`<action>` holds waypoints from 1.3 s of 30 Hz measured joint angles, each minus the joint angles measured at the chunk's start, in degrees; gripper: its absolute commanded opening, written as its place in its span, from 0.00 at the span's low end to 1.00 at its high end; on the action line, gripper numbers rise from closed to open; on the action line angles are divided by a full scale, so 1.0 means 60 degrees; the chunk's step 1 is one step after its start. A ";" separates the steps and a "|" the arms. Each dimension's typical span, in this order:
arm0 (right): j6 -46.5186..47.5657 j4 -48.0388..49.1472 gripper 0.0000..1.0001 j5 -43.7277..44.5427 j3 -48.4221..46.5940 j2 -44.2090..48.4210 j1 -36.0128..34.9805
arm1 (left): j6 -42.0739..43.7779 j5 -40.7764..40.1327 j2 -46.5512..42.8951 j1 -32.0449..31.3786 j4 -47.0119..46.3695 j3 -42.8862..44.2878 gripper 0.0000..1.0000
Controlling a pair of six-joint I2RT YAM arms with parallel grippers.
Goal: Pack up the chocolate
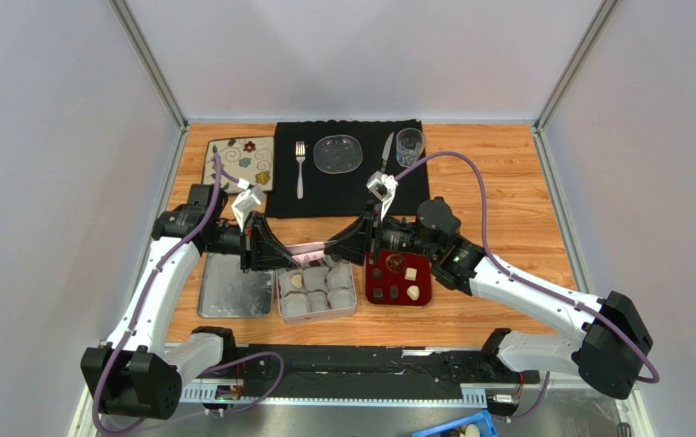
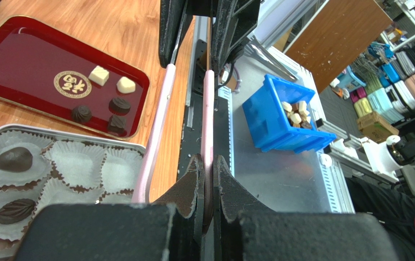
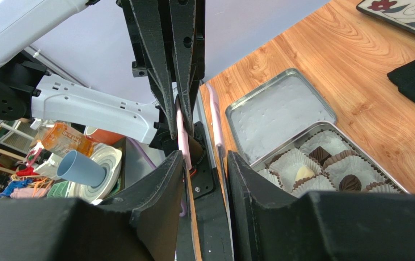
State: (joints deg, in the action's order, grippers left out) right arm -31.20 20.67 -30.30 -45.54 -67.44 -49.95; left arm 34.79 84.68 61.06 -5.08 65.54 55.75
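Five pieces of chocolate sit on the red tray, two cream and three dark, clustered toward one end. More pieces are already nested in white paper cups inside the tin, which lies just beside the tray. The tin's lid lies flat on the tin's other side. Above the tin, both arms meet over the counter around a pair of pink tongs. The left gripper is clamped tight on one pink leg. The right gripper stands partly open, both pink legs running between its fingers, not squeezed.
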 measured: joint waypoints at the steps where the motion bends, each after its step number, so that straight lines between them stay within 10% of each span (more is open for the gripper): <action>1: -0.0004 -0.0015 0.36 -0.0044 -0.0015 -0.0015 0.0007 | 0.0000 0.0000 0.0004 0.0000 0.0004 0.0000 0.01; 39: 0.0852 -0.1494 0.19 -0.0382 -0.0605 0.0273 -0.0193 | -0.0004 0.0240 0.0004 -0.0080 0.0138 -0.0033 0.02</action>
State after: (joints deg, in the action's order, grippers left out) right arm -26.09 11.70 -32.60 -49.17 -65.80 -51.11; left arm 34.76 86.13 61.08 -5.56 66.37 55.55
